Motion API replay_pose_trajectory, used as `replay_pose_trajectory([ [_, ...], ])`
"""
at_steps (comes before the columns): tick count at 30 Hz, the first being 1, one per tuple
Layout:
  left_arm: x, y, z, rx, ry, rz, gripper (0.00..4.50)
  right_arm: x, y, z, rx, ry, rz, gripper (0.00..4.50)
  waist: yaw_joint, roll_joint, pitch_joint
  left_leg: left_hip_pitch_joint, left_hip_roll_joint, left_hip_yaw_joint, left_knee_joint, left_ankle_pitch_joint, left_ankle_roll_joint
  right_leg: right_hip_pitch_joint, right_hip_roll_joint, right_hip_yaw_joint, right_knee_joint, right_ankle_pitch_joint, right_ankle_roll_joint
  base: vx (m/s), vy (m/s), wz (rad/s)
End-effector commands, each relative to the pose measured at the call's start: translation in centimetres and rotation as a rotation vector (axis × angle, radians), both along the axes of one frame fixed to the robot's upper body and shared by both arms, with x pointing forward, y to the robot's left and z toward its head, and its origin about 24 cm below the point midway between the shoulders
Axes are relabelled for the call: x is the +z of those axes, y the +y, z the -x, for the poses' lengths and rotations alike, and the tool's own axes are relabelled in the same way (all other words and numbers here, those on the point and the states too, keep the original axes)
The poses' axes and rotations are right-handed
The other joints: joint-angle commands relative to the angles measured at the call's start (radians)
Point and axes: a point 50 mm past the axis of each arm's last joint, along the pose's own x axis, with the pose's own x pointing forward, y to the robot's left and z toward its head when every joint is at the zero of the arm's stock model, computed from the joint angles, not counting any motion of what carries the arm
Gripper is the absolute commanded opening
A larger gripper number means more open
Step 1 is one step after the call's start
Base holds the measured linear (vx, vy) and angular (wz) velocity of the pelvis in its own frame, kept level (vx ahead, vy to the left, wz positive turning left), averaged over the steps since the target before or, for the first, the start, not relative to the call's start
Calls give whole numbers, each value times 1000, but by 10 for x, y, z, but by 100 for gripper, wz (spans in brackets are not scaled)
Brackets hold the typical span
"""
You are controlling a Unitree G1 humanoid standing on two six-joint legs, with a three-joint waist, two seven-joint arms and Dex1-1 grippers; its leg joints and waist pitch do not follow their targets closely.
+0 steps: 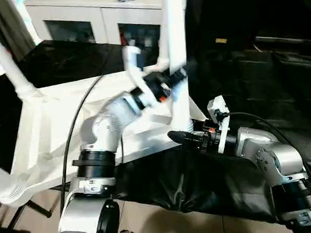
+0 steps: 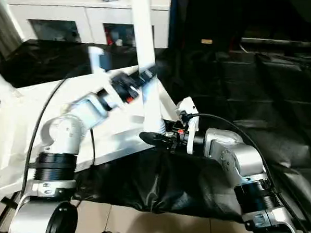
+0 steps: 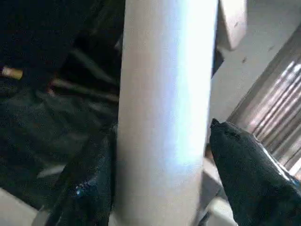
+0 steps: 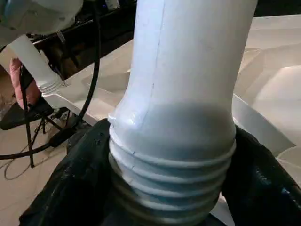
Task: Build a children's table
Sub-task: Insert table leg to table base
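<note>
The children's table lies upside down: its white tabletop [image 1: 42,138] rests on the black-covered work table. A white leg [image 1: 177,52] stands upright in the near right corner socket. My left gripper [image 1: 177,79] is open around the middle of this leg. In the left wrist view one finger [image 3: 249,179] stands off the leg [image 3: 164,108] with a gap, and the other lies against it. My right gripper [image 1: 180,137] is shut on the leg's ribbed lower end [image 4: 174,155], with fingers [image 4: 70,188] pressed on both sides. Two more legs [image 1: 9,61] [image 1: 2,187] rise from the left corners.
The black-covered work table [image 1: 237,81] stretches to the right and back. A white cabinet with glass doors [image 1: 98,15] stands behind it. A black cable [image 1: 77,120] runs along my left forearm. Black stand feet [image 1: 25,212] sit on the floor at lower left.
</note>
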Motion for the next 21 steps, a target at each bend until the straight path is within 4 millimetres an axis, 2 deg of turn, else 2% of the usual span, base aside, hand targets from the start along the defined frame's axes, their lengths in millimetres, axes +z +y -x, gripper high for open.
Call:
replay_pose_trajectory([
  [1, 2, -3, -3, 13, 26, -28, 358, 4, -2, -1, -1, -36, 21, 279, 0, -16, -83, 40, 7, 1, -56, -173, 24, 41, -24, 6, -70, -37, -225, 0, 0, 0],
  [5, 4, -1, -7, 58, 52, -12, 367, 5, -1, -1, -1, -40, 24, 279, -1, -19, -84, 40, 6, 1, -55, -168, 29, 43, -25, 6, -71, -28, -230, 0, 0, 0],
  [12, 13, 6, -12, 102, 60, 73, 294, 5, -1, -2, -1, -46, 32, 279, 0, -21, -84, 38, 5, 1, -52, -154, 40, 43, -24, 5, -68, -18, -237, 0, 0, 0],
  [16, 15, 6, -12, 116, 86, 112, 273, 5, -1, -2, 1, -47, 36, 279, 0, -19, -84, 39, 6, 1, -52, -161, 40, 43, -25, 5, -69, -26, -239, 0, 0, 0],
  [17, 15, 6, -13, 119, 101, 131, 249, 5, -1, -2, 1, -48, 36, 279, 0, -20, -84, 39, 5, 1, -52, -162, 40, 43, -25, 6, -70, -27, -239, 0, 0, 0],
  [21, 13, 3, -11, 101, 124, 143, 227, 5, 0, -1, 2, -50, 36, 279, -1, -20, -82, 39, 6, 0, -54, -177, 37, 42, -25, 5, -73, -59, -227, 0, 0, 0],
])
